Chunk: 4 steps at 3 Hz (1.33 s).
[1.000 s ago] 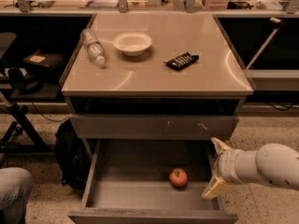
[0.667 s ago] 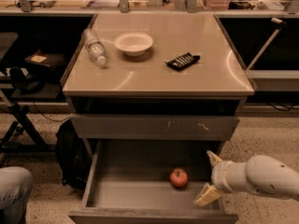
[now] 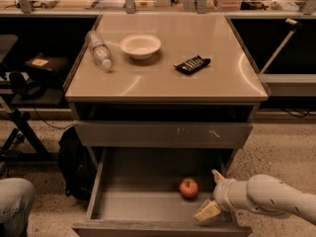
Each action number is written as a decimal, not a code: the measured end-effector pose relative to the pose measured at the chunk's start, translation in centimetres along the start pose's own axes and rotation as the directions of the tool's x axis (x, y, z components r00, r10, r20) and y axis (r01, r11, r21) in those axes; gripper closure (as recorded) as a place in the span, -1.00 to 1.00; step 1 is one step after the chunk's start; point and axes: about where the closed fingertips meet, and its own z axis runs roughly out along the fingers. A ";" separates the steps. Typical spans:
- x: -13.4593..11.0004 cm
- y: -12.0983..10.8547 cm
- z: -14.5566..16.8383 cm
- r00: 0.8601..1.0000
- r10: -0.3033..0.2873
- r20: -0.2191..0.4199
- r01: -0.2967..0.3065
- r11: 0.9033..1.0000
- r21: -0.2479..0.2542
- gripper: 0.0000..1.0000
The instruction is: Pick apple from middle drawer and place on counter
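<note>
The red apple [image 3: 188,187] sits on the grey floor of the pulled-out middle drawer [image 3: 128,201], right of centre. My gripper [image 3: 211,193] reaches in from the lower right on a white arm; its two pale fingers are spread, one above the other, just right of the apple, with a small gap to it and nothing between them. The tan counter [image 3: 207,83] tops the cabinet above the drawer.
On the counter lie a plastic bottle [image 3: 99,50] on its side, a white bowl [image 3: 140,46] and a dark snack bag [image 3: 192,64]. A black backpack [image 3: 74,164] leans left of the cabinet. A cluttered workbench [image 3: 148,1] runs behind. A person's knee [image 3: 12,204] shows at lower left.
My gripper has slid left and down inside the drawer, closing the distance to the apple. The apple has not moved.
</note>
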 end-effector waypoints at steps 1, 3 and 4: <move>-1.3 -0.6 1.9 1.000 -0.013 -0.007 0.013 1.000 0.029 -1.00; -5.1 -2.0 7.1 0.997 -0.082 -0.011 0.083 0.993 0.086 -1.00; -5.1 -2.0 7.1 0.997 -0.082 -0.011 0.083 0.993 0.086 -1.00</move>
